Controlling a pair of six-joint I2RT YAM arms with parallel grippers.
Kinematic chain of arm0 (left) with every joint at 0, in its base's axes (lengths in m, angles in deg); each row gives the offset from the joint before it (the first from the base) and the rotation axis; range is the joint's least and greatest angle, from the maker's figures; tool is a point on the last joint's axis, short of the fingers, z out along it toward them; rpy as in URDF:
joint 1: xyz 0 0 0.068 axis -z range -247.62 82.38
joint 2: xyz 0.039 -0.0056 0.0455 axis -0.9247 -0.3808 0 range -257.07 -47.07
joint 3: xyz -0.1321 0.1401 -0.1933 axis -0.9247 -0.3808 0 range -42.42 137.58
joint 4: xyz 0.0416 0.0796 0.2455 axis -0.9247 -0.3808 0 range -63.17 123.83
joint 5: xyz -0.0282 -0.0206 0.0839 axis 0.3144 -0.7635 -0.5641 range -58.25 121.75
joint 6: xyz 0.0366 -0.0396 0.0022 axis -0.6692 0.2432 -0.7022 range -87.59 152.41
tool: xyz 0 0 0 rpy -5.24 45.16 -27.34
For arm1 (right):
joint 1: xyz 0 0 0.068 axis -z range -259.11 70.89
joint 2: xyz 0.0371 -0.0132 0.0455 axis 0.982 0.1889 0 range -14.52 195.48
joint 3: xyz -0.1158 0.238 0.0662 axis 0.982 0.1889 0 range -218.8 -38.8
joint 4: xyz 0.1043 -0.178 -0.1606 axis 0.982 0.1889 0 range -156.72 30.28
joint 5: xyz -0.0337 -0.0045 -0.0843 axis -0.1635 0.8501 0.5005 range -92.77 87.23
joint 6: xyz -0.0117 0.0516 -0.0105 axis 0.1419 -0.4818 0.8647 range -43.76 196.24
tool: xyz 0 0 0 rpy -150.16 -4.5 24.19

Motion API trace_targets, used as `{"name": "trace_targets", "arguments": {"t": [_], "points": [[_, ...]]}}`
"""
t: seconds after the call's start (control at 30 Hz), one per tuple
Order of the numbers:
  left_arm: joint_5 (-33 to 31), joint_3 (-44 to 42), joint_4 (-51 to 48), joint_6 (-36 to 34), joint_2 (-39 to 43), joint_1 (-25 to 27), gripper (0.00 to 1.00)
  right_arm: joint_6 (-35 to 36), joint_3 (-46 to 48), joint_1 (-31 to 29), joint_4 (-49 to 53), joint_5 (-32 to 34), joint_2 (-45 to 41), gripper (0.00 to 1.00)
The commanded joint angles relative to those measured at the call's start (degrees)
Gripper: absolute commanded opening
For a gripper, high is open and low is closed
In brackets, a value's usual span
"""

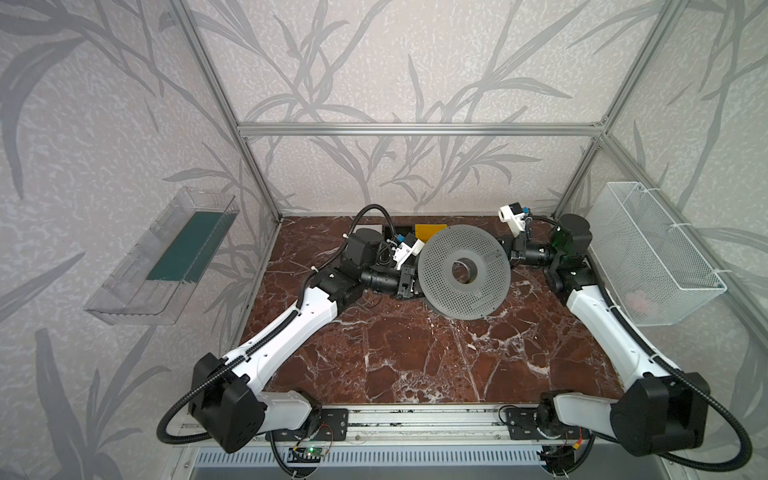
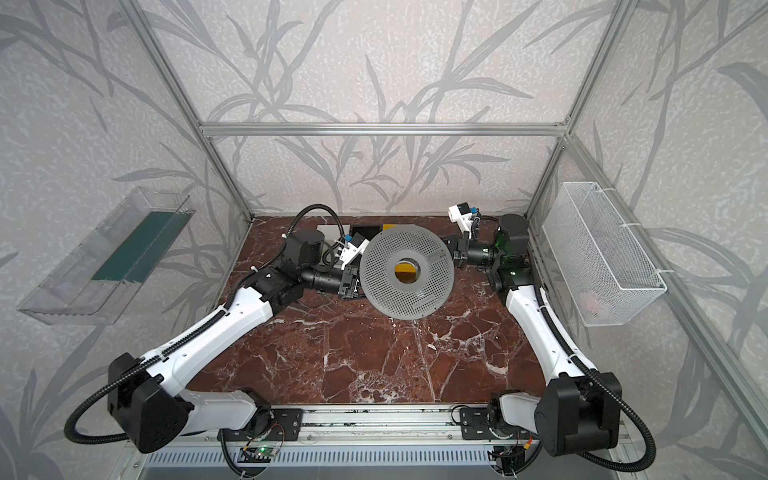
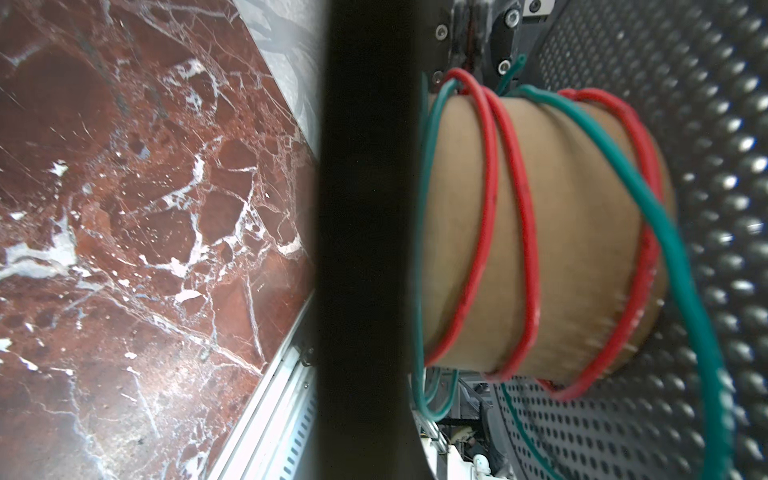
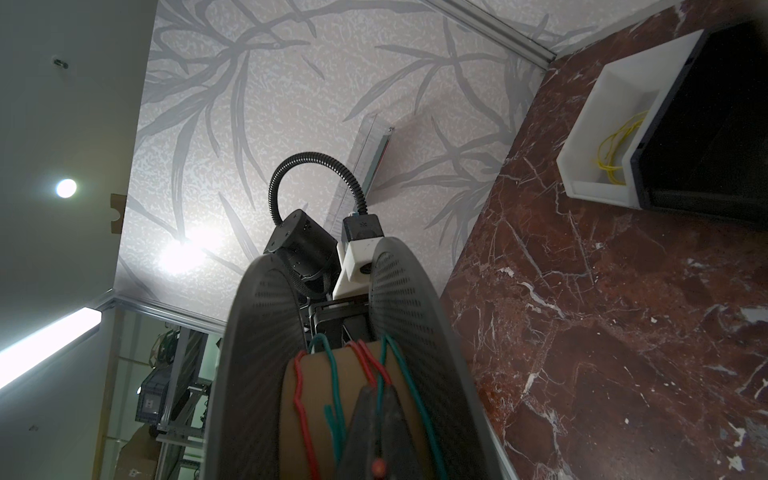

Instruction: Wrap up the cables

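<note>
In both top views a grey perforated spool (image 1: 463,270) (image 2: 405,270) hangs tilted above the marble table between my two grippers. My left gripper (image 1: 409,282) is shut on the rim of one flange, which shows edge-on as a dark band (image 3: 365,232) in the left wrist view. Red cable (image 3: 488,199) and green cable (image 3: 648,195) run in loose turns round the brown core (image 3: 573,232). My right gripper (image 4: 378,432) reaches between the flanges and is shut on the green cable (image 4: 332,374) against the core. A yellow cable (image 4: 619,149) lies coiled in a white tray.
White (image 1: 374,229), black (image 1: 401,230) and yellow (image 1: 430,230) trays stand at the table's back edge behind the spool. A wire basket (image 1: 652,253) hangs on the right wall and a clear bin (image 1: 166,257) on the left wall. An aluminium rail (image 1: 415,419) runs along the front.
</note>
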Motion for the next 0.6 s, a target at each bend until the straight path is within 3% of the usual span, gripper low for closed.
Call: {"name": "trace_targets", "arguments": {"t": [0.0,0.07,0.2,0.3,0.4,0.5,0.57], "points": [[4.7,1.3,12.9,4.1,-0.8,4.0,0.00,-0.8,-0.7,-5.7,-1.1,-1.6,1.6,0.00],[4.2,0.4,13.1,5.0,0.4,3.9,0.00,0.4,-1.6,-5.3,0.9,-1.9,1.3,0.00],[1.2,-2.4,12.0,5.4,3.8,3.1,0.00,9.3,-5.4,-1.8,15.0,-0.9,-1.0,0.00],[-0.2,-5.6,16.6,8.9,6.1,2.0,0.00,9.8,-6.2,-1.0,16.7,1.2,-2.8,0.01],[-1.8,-7.9,22.2,13.3,7.2,0.5,0.00,8.2,-6.7,-1.0,15.9,1.2,-4.4,0.14],[-4.6,-8.6,22.9,14.4,8.2,-0.2,0.00,7.3,-6.8,-0.9,16.4,2.0,-7.0,0.19],[-7.2,-9.7,25.2,15.9,9.4,-0.6,0.00,9.8,-7.6,-0.2,20.2,2.9,-9.2,0.35]]}}
